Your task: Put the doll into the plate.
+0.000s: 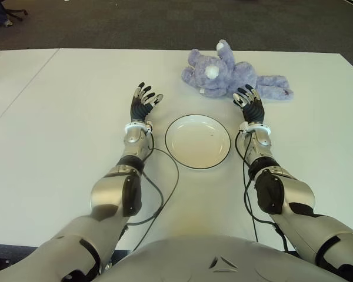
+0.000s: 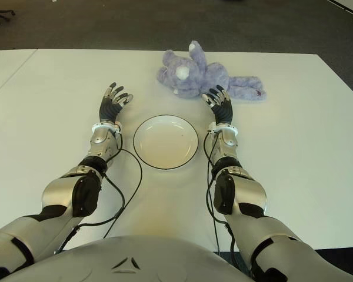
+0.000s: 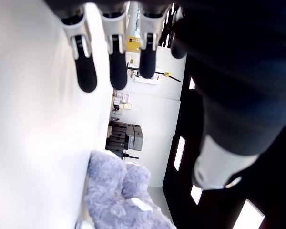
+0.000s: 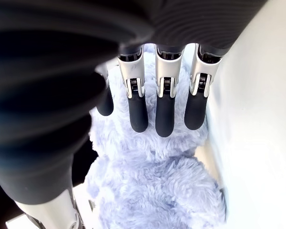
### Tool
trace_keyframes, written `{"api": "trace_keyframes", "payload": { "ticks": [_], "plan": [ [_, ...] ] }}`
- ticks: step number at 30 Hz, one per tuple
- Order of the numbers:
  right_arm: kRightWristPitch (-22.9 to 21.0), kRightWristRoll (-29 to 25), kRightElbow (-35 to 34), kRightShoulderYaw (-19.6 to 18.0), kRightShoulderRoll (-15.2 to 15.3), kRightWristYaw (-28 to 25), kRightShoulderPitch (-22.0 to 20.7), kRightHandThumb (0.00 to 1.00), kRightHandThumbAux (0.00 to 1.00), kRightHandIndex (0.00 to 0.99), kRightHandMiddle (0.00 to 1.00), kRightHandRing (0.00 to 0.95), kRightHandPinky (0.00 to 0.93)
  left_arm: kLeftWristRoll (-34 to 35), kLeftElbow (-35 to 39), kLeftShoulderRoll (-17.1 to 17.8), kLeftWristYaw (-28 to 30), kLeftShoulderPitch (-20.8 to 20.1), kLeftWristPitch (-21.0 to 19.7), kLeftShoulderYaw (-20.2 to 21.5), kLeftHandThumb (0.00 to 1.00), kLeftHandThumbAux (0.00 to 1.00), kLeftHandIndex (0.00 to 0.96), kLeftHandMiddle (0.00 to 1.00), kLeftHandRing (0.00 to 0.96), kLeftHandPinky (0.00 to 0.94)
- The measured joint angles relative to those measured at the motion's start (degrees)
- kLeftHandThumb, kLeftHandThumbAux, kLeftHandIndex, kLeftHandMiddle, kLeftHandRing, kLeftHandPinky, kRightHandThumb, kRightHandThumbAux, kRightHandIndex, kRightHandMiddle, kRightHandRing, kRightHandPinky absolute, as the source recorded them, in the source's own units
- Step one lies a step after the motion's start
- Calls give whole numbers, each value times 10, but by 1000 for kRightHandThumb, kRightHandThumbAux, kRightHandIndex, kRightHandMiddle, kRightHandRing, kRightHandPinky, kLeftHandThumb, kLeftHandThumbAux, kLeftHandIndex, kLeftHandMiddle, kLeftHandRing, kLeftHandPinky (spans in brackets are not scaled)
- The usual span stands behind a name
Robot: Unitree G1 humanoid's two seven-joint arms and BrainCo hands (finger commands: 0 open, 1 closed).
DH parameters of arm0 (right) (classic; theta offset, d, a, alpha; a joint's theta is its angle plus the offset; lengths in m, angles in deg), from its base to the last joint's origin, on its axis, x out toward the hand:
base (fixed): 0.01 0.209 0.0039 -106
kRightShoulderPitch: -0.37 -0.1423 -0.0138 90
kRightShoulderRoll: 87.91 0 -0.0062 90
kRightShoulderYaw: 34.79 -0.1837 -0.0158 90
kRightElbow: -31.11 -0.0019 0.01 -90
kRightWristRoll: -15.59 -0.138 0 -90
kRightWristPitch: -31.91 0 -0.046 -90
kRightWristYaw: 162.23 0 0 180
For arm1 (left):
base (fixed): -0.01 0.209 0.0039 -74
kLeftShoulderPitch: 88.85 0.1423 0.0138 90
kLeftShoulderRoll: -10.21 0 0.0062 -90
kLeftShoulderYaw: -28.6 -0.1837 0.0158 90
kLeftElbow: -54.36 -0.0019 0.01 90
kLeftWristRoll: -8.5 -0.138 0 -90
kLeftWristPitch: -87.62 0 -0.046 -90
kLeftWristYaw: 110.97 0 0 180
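Observation:
A lilac plush bear doll (image 1: 226, 73) lies on its back on the white table (image 1: 65, 147), beyond the plate. The white plate (image 1: 197, 141) with a dark rim sits empty between my two hands. My right hand (image 1: 249, 101) is open, fingers (image 4: 164, 112) stretched toward the doll's fur (image 4: 157, 181), just short of its body and not gripping it. My left hand (image 1: 145, 100) is open to the left of the plate, fingers (image 3: 118, 67) spread and holding nothing; the doll (image 3: 119, 195) shows farther off in the left wrist view.
Dark carpet (image 1: 165, 23) lies beyond the table's far edge. A second white table (image 1: 12, 76) adjoins on the left. Black cables (image 1: 165, 188) run from both forearms across the table near my body.

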Motion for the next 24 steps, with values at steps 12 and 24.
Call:
{"api": "trace_keyframes", "payload": {
  "ticks": [12,24],
  "plan": [
    [7,-2,0,-2,-2,6,0,138,795,149,207,220,232,0,0,0,0,0,0,0,39,790,45,154,199,242],
    [73,-14,-1,-10,-38,22,-6,131,724,137,176,186,209,0,1,1,0,1,0,-1,64,805,51,155,208,266]
  ]
}}
